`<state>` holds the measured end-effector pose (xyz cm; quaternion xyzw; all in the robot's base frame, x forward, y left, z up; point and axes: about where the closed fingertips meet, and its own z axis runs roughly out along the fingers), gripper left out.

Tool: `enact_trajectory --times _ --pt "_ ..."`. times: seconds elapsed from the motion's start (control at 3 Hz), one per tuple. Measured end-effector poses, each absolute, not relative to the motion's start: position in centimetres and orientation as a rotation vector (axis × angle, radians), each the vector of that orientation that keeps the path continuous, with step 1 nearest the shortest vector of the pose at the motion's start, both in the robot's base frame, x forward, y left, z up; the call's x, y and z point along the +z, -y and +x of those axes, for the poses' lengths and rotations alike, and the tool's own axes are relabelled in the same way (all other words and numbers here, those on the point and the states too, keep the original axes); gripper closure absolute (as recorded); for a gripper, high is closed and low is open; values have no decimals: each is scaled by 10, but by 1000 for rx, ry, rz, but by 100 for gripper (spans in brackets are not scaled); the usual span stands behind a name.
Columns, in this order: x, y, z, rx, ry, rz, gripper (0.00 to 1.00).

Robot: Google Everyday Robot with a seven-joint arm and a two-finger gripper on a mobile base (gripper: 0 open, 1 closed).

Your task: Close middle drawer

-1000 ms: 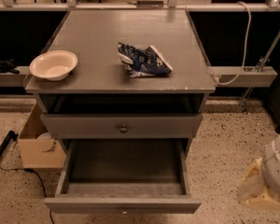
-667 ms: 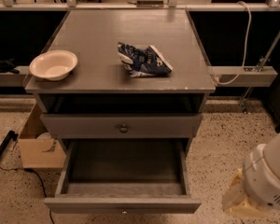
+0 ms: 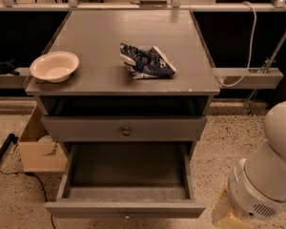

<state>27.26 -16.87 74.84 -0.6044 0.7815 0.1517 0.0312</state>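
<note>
The middle drawer (image 3: 125, 208) is pulled far out toward me, below the uppermost knobbed front (image 3: 126, 129), which is shut. Its grey inside (image 3: 127, 168) is empty, and its front shows edge-on at the bottom of the view. The lowest front is hidden beneath it. My white arm (image 3: 269, 171) enters at the lower right. The gripper (image 3: 225, 214) shows only as a beige part at the bottom edge, just right of the open drawer's front right corner and apart from it.
On the grey cabinet top (image 3: 105, 46) are a white bowl (image 3: 55, 66) at the left and a crumpled blue snack bag (image 3: 145, 61) in the middle. A cardboard box (image 3: 38, 147) stands on the floor to the left. A shelf with a white cable (image 3: 248, 75) is at the right.
My arm has moved left and further into view at the lower right, nearer the open drawer's right corner. The drawer has not moved.
</note>
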Motion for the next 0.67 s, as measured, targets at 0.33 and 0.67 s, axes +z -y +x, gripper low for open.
enact_trajectory --times 0.33,0.67 --pt "737 171 272 521 -2401 -1802 100" --pt "703 162 272 632 -2384 -1727 100"
